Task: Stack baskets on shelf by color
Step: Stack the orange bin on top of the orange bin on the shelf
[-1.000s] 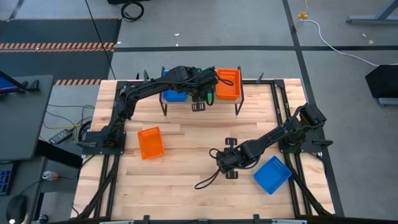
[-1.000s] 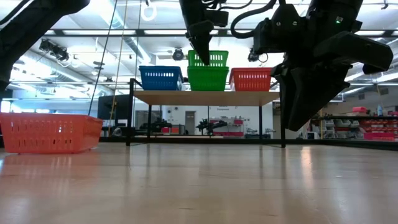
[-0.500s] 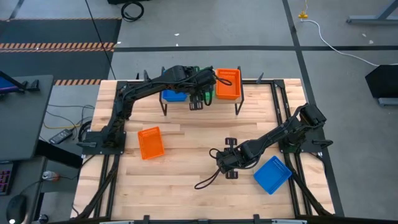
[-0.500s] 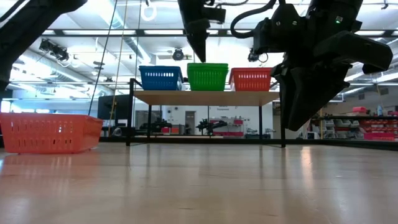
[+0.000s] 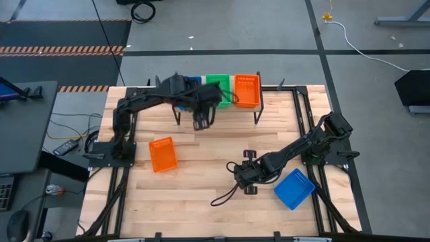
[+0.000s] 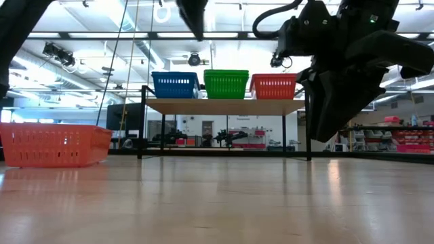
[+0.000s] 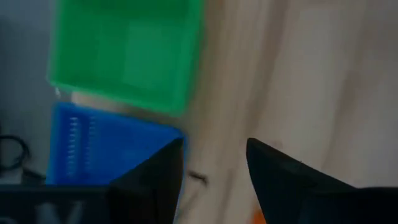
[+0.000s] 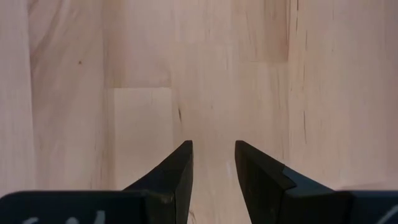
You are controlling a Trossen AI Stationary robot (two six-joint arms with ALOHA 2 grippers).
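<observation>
Fingers (image 7: 273, 180) of left gripper (image 7: 214, 168) apart, empty, near green basket (image 7: 127, 53)

Table (image 5: 201, 168): pale wood planks, smooth, slight sheen. Shelf (image 6: 224, 106): same light wood top, thin matt black metal legs. Baskets by left claw (image 5: 201, 121), eg green one (image 6: 226, 84): perforated plastic mesh. Right claw's fingers (image 8: 177, 177): matt black

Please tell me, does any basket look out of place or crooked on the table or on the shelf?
Two baskets lie off the shelf on the tabletop: an orange basket by the left arm's base, slightly turned, and a blue basket near the right gripper, clearly askew. The shelf's three stacks look tidy.
</observation>
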